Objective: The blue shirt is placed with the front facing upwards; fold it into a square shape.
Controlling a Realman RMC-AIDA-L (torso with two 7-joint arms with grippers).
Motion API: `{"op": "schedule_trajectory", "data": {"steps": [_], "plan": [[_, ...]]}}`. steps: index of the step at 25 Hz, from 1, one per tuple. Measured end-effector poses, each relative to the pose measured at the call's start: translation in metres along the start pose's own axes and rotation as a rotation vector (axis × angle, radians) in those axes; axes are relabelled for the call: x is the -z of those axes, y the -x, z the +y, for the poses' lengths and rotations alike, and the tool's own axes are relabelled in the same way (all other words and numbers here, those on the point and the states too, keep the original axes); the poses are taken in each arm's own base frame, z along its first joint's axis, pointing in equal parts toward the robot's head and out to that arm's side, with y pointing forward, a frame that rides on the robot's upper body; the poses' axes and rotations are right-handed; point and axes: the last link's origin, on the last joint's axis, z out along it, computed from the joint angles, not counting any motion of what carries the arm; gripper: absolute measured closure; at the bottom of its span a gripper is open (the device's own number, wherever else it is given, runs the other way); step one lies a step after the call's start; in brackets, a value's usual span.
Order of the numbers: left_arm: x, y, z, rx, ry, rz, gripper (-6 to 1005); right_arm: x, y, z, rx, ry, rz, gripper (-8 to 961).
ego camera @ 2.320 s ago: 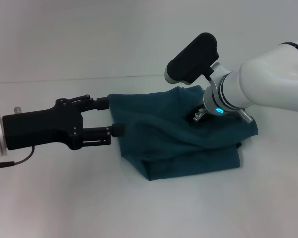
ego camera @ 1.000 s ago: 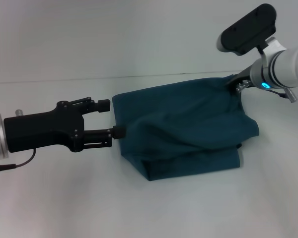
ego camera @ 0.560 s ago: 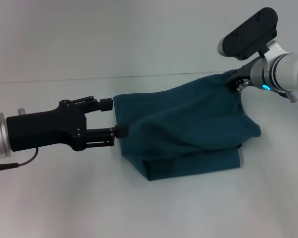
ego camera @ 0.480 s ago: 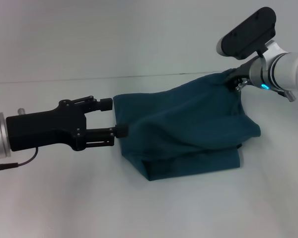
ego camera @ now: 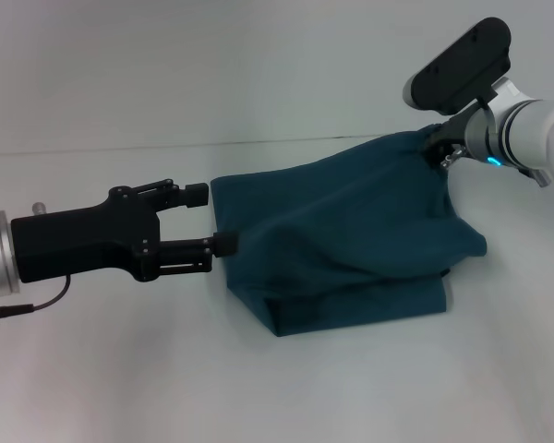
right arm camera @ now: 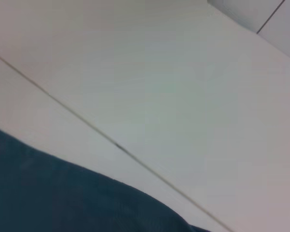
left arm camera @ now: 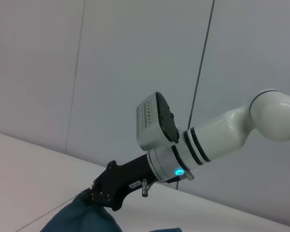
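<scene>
On white table (ego camera: 120, 369), rumpled soft blue shirt (ego camera: 342, 249), right gripper (ego camera: 437, 146) pinching far corner

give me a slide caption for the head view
Right claw lifts the far right corner of the folded blue shirt while the left claw sits open at its left edge.

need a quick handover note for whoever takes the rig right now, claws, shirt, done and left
Left claw: open, fingers level at the blue shirt's left edge, gripping nothing.
Right claw: at the shirt's far right corner, with the cloth pulled up toward it; its grip is hidden.
Shirt: a rumpled, partly folded bundle on the white table, with a folded layer along the near edge and no print showing.
Done: several folds are in.
Left: lay the raised corner down, flatten and square up the bundle.
</scene>
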Motion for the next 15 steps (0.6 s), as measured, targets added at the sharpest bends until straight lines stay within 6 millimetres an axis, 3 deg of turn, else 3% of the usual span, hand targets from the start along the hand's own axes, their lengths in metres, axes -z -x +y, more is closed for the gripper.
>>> {"op": "schedule_trajectory", "data": {"steps": [14,15], "plan": [[0.005,-0.001,-0.002,0.005,-0.016,0.016,138,0.001,0.001,-0.01,-0.014,-0.028,-0.034,788],[0.005,-0.001,-0.002,0.006,-0.016,0.016,138,0.002,0.002,-0.011,-0.014,-0.03,-0.039,744]]}}
